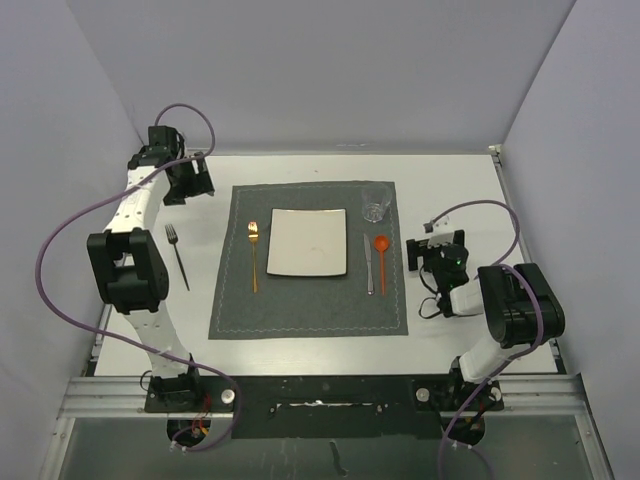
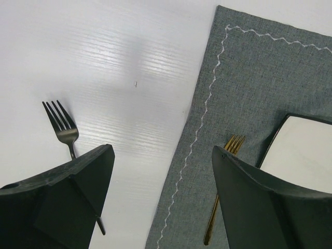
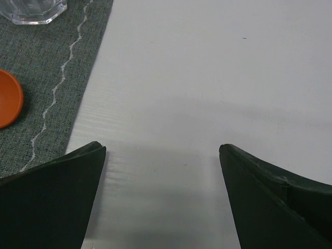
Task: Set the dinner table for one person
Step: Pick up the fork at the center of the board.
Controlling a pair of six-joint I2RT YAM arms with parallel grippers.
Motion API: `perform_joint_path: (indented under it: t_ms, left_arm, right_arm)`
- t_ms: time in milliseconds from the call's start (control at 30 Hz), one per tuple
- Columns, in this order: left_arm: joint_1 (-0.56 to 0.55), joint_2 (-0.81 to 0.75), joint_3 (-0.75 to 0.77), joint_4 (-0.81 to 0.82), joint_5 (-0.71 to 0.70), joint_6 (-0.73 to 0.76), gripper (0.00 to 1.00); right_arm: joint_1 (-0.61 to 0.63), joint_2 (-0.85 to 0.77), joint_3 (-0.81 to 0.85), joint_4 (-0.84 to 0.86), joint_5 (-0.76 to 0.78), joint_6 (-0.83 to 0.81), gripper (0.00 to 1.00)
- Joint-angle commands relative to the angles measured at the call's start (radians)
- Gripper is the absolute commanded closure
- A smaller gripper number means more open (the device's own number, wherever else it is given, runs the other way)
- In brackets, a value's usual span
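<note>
The white dinner table (image 1: 455, 185) carries a dark grey placemat (image 1: 308, 310). On the mat lie a white square plate (image 1: 307, 243), a gold fork (image 1: 253, 256) to its left, a silver knife (image 1: 368, 264) and an orange spoon (image 1: 381, 248) to its right, and a clear glass (image 1: 376, 204) at the far right corner. A black fork (image 1: 178, 256) lies on the bare table left of the mat. My left gripper (image 1: 192, 180) is open and empty, raised above the bare table left of the mat's far left corner. My right gripper (image 1: 438, 242) is open and empty, low over the table right of the spoon.
The left wrist view shows the black fork (image 2: 63, 128), the gold fork (image 2: 233, 143), the mat's stitched edge (image 2: 205, 104) and a plate corner (image 2: 303, 150). The right wrist view shows the spoon bowl (image 3: 8, 98), the glass base (image 3: 31, 9) and bare table (image 3: 207, 78). Grey walls enclose the table.
</note>
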Motion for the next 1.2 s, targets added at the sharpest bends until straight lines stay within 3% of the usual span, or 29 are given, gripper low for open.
perform_joint_path:
  t_ms: [0, 533, 800, 1167]
  left_arm:
    - [0.012, -0.101, 0.007, 0.055, -0.008, 0.016, 0.24]
    - [0.022, -0.068, -0.004, 0.048, -0.02, 0.015, 0.23]
    - [0.118, 0.017, -0.029, 0.033, 0.069, -0.077, 0.24]
    - [0.161, 0.2, 0.105, -0.05, -0.061, -0.08, 0.25]
  right_arm:
    - [-0.019, -0.022, 0.049, -0.025, -0.002, 0.026, 0.02]
    - [-0.056, -0.019, 0.074, -0.069, -0.068, 0.044, 0.02]
    - [-0.057, -0.019, 0.075, -0.068, -0.068, 0.045, 0.02]
    - [-0.057, -0.019, 0.075, -0.068, -0.069, 0.045, 0.02]
